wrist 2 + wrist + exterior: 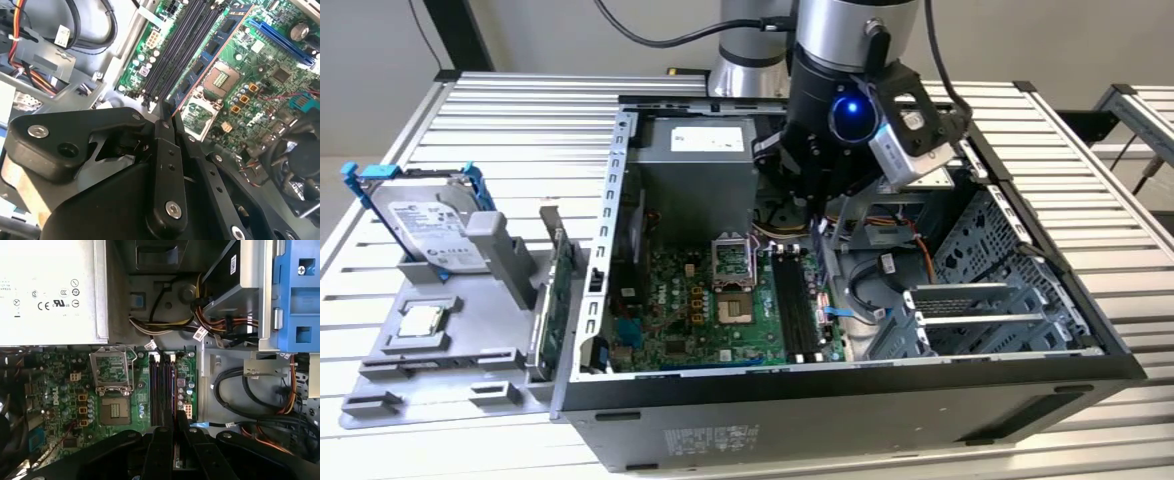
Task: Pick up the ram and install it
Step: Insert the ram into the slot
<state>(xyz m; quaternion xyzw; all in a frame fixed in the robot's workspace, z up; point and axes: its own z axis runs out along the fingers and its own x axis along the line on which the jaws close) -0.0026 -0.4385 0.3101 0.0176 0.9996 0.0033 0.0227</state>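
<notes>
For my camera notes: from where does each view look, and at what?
Exterior view: off the arm, raised, looking down into the open computer case; arm and gripper show.
First wrist view: on the wrist, facing the motherboard squarely; fingers show.
Second wrist view: on the wrist, slanting along the ram; fingers show.
All three share the motherboard.

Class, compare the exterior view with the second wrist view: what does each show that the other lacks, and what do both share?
Exterior view: the hard drive in its blue frame, on a grey stand outside the case. Second wrist view: the ram with its chips, the gripper shut on one end. Both: the motherboard, its memory slots and the CPU socket.
</notes>
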